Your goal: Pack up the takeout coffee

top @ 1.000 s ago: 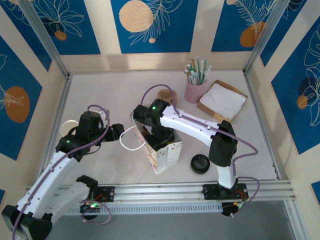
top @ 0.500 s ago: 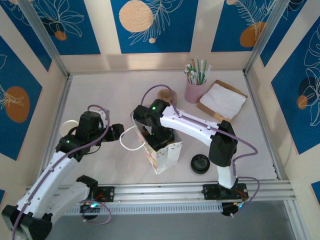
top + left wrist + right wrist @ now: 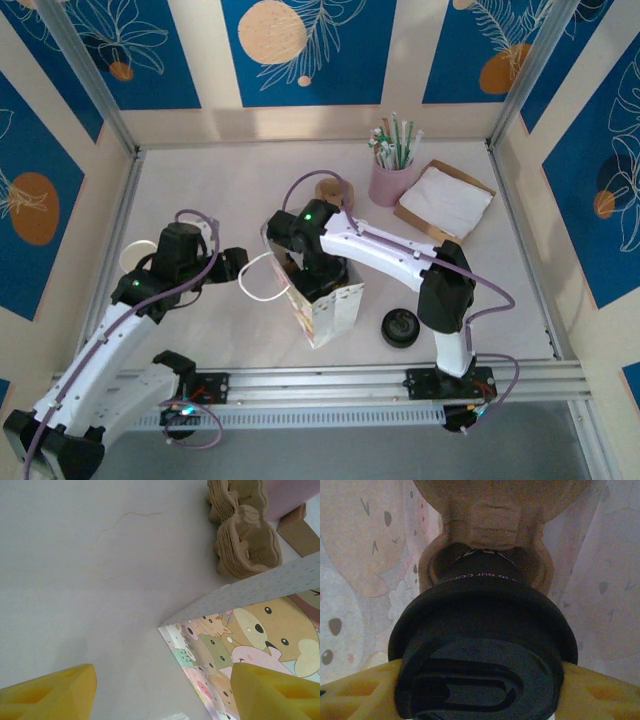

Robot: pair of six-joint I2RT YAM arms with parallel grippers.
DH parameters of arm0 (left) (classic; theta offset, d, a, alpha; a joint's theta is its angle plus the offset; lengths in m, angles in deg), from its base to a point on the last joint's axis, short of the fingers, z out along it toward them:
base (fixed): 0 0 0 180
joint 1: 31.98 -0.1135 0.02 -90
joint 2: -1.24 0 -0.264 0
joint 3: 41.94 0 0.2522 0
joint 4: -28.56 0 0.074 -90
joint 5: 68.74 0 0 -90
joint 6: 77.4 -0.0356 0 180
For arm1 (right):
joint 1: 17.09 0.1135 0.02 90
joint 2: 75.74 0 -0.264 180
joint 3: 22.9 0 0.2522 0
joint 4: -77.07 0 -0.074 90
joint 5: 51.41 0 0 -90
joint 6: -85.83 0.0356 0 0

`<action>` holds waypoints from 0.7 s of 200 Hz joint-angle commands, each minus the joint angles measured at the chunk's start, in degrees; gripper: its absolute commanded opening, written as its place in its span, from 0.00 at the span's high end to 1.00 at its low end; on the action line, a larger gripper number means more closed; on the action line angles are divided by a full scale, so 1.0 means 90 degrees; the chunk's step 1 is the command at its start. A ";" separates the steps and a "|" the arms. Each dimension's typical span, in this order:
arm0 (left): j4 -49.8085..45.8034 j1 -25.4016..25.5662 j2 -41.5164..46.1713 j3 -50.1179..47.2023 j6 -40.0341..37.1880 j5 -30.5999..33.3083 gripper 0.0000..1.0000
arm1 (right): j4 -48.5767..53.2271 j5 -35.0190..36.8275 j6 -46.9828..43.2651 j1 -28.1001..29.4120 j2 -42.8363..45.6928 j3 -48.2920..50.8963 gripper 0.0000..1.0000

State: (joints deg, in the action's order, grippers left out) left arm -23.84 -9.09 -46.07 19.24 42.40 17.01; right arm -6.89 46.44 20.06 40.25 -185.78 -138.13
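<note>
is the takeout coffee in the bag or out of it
In: right wrist view shows the takeout coffee set in a pulp carrier, walls of the printed bag around it.

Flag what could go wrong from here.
The right gripper grips the coffee cup at its lid, inside the bag: pulling away before letting go could pop the lid or tip the cup in its cardboard carrier. The left gripper stands open beside the bag, not holding it, so the bag might topple on withdrawal.

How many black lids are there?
2. One black lid lies on the table by the right arm base. The other lid tops the takeout coffee in the right gripper, inside the bag. More might be hidden.
</note>
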 commanded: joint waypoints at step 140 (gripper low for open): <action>-0.0092 -0.0032 0.0061 0.0229 -0.0070 -0.0046 0.29 | -0.0063 -0.0209 -0.0092 -0.0063 -0.0178 0.0365 0.37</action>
State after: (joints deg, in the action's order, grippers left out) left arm -23.84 -9.09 -46.07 19.26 42.40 17.01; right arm -8.86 45.59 19.81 39.88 -185.80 -136.12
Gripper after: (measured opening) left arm 0.713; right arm 0.635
